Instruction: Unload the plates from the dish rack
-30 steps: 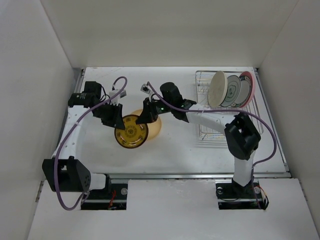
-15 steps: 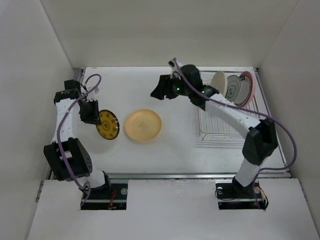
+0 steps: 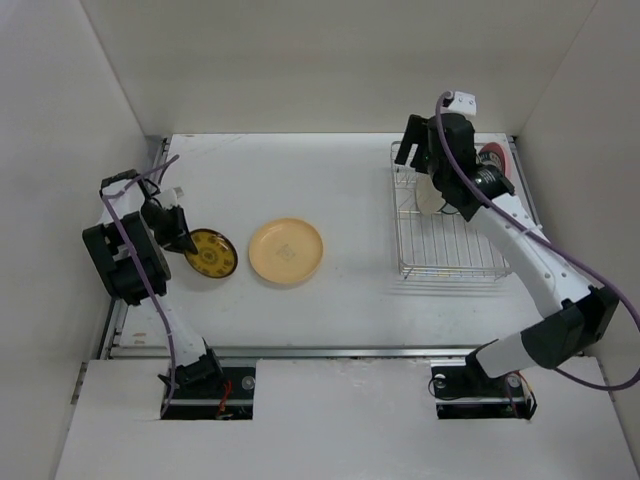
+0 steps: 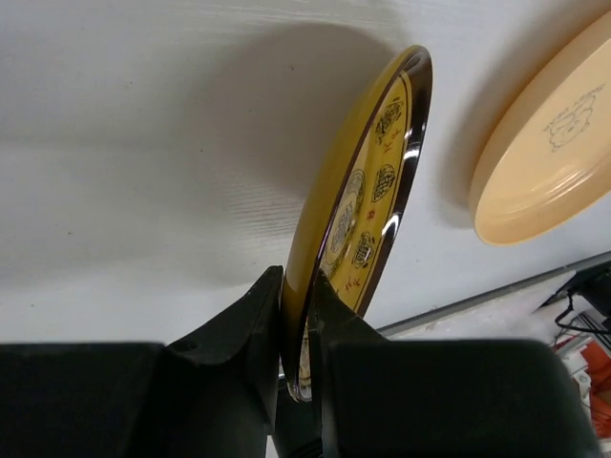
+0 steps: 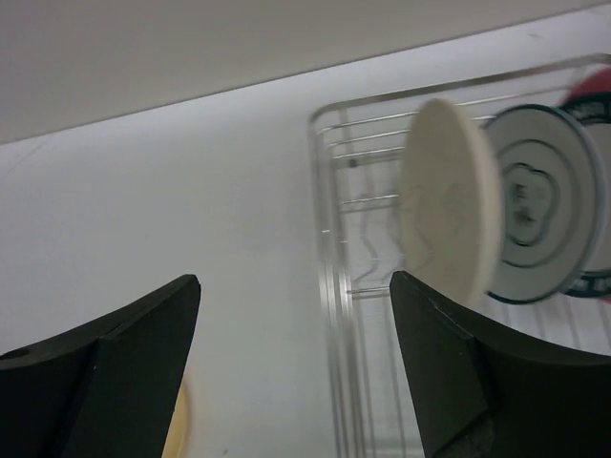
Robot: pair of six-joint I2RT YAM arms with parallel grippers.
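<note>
dark-rimmed mustard plate (image 4: 368, 181) with motifs, peach plate (image 3: 286, 250), cream plate (image 5: 449, 215), silver rack (image 3: 445, 255).

- The left arm (image 3: 128, 262) is folded at the far left side, and its wrist points to the right.
- The left gripper (image 4: 294, 286) is low by the table. Its jaws are closed on the rim of a plate (image 4: 368, 181), one finger on each face.
- The right arm (image 3: 530, 262) reaches far to the back right.
- The right gripper (image 5: 294, 281) is raised, with its jaws wide apart and holding nothing.

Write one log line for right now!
left gripper: shut on round yellow dark-rimmed plate | right gripper: open, facing silver wire dish rack | round cream-yellow plate: flat on table
</note>
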